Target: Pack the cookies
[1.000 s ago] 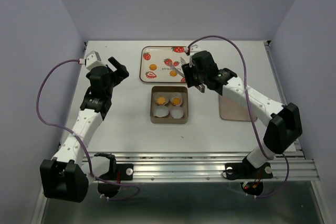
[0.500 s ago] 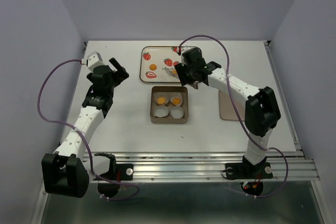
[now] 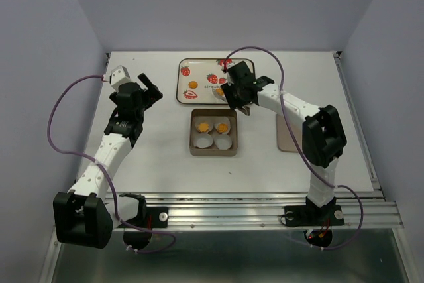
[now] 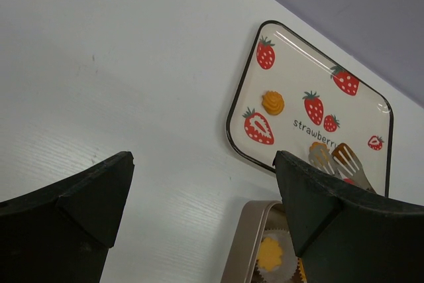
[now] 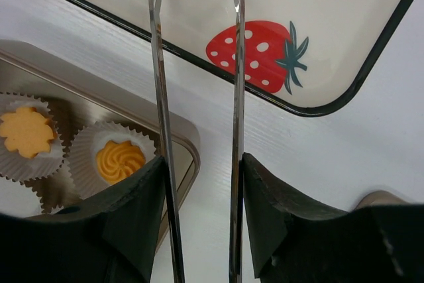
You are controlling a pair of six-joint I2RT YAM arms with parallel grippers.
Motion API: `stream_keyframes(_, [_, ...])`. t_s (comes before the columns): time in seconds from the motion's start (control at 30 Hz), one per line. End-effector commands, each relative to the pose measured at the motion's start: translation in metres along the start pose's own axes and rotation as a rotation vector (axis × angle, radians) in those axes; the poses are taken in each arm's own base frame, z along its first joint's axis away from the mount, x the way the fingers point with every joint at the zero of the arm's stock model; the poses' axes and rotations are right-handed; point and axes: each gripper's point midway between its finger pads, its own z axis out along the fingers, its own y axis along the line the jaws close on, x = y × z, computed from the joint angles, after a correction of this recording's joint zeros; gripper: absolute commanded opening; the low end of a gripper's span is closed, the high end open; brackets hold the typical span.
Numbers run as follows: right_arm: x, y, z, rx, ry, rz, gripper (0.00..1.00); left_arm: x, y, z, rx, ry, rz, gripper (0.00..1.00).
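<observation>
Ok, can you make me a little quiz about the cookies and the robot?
1. True or false: the tin holds two cookies.
2. What is the right gripper holding? A) a spoon B) tongs C) a paper cup
3. Fill in: the left gripper is ____ and holds nothing.
Key: 1 true; 2 B; 3 open.

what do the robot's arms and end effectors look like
The left arm and right arm have white links and black joints, each trailing a purple cable. The left end effector and right end effector are black, with two blunt wedge-shaped fingers.
</observation>
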Motion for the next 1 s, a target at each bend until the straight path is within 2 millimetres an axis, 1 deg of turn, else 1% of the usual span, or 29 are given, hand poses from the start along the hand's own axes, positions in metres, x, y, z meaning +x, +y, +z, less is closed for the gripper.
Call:
stream_keyframes(0.0, [-0.019, -0.002, -0.007, -0.002, -0.037, 0.016, 0.52, -0.026, -0.013, -0.003, 0.026, -0.068, -0.002, 0.99])
stream_keyframes(0.17, [-0.021, -0.001, -0.007, -0.009, -0.040, 0.016, 0.50, -0.026, -0.014, -0.003, 0.028, -0.068, -0.004, 0.99])
stream_keyframes(0.27, [-0.026, -0.001, -0.006, -0.006, -0.050, 0.018, 0.49, -0.027, -0.015, -0.004, 0.032, -0.069, -0.004, 0.99])
stream_keyframes(0.43, [-0.034, -0.005, -0.008, 0.016, -0.070, 0.017, 0.44, -0.030, -0.015, -0.008, 0.035, -0.079, -0.009, 0.99])
stream_keyframes(0.57, [-0.043, -0.007, -0.015, 0.024, -0.093, 0.014, 0.43, -0.032, -0.016, -0.010, 0.040, -0.086, -0.014, 0.99])
stream_keyframes(0.67, [-0.053, -0.010, -0.026, 0.031, -0.130, 0.009, 0.43, -0.033, -0.017, -0.010, 0.042, -0.087, -0.019, 0.99])
stream_keyframes(0.73, [-0.057, -0.011, -0.029, 0.032, -0.145, 0.004, 0.43, -0.033, -0.017, -0.010, 0.046, -0.086, -0.021, 0.99])
stream_keyframes(0.77, [-0.058, -0.012, -0.030, 0.032, -0.148, 0.003, 0.43, -0.033, -0.017, -0.010, 0.047, -0.085, -0.020, 0.99])
stream_keyframes(0.8, [-0.059, -0.012, -0.031, 0.035, -0.152, 0.006, 0.40, -0.033, -0.017, -0.010, 0.047, -0.085, -0.022, 0.99])
stream_keyframes(0.97, [-0.060, -0.013, -0.038, 0.033, -0.164, 0.006, 0.40, -0.035, -0.018, -0.012, 0.049, -0.091, -0.027, 0.99])
